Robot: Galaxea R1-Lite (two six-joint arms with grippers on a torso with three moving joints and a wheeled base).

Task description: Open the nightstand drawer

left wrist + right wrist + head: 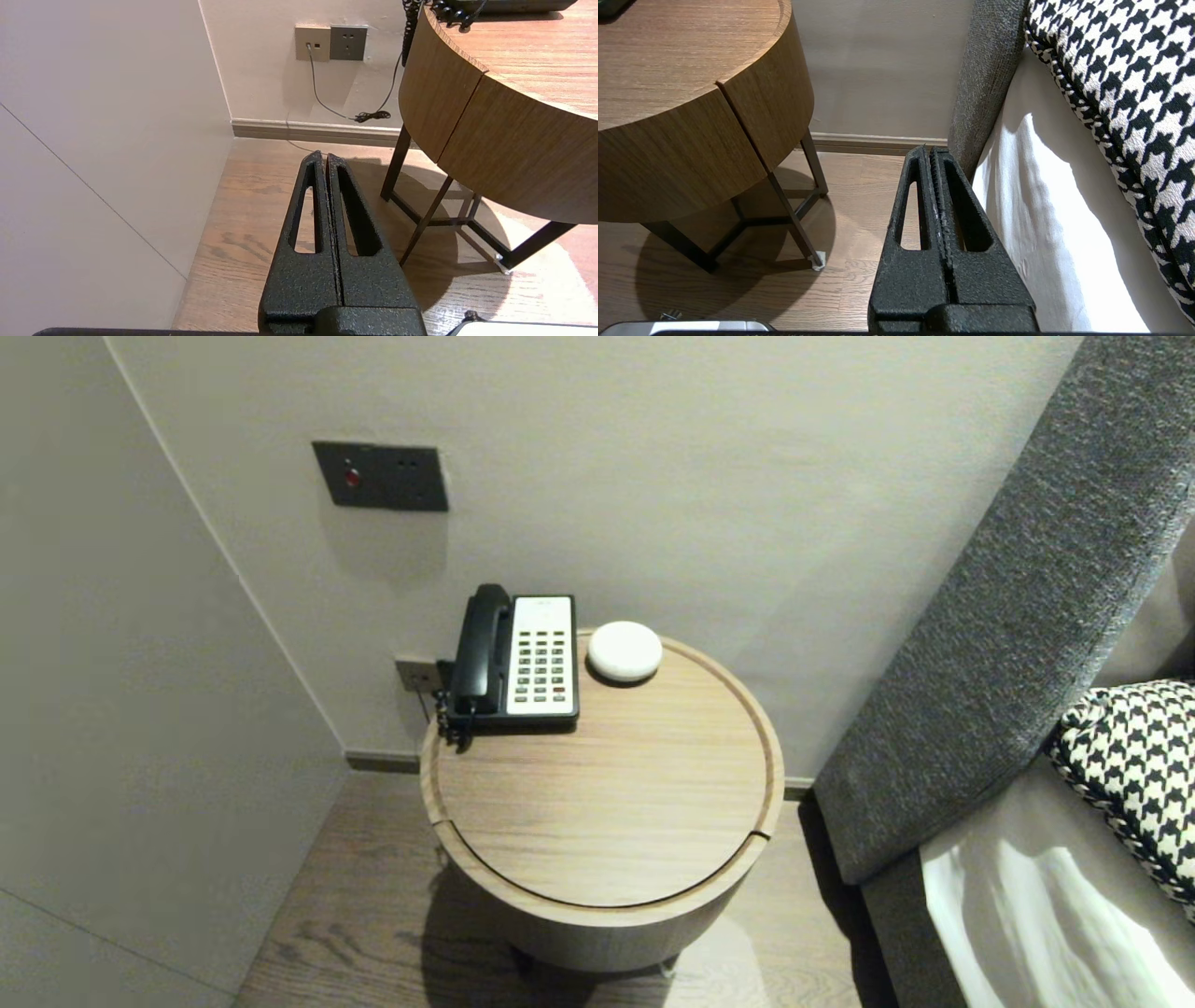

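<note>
The round wooden bench (607,803) stands in the corner between the left wall and the grey headboard (1018,597). Its load sits at the far edge against the wall. The telephone (523,658) lies far left with its handset (481,649) seated in the cradle, probably placed there so its cord can drop over the rim to the wall sockets (348,43) below. A white round puck (625,651) sits just to its right, and the near half of the top is bare wood. Neither arm shows from the head. The left gripper (325,156) hangs low over the floor (252,224), left of the bench and below its top, with its jaws clenched on nothing. The right gripper (928,150) hangs just as low between the bench and the bed sheet (1045,210), its jaws likewise pressed together and empty, a tucked posture that keeps both clear of the furniture.
</note>
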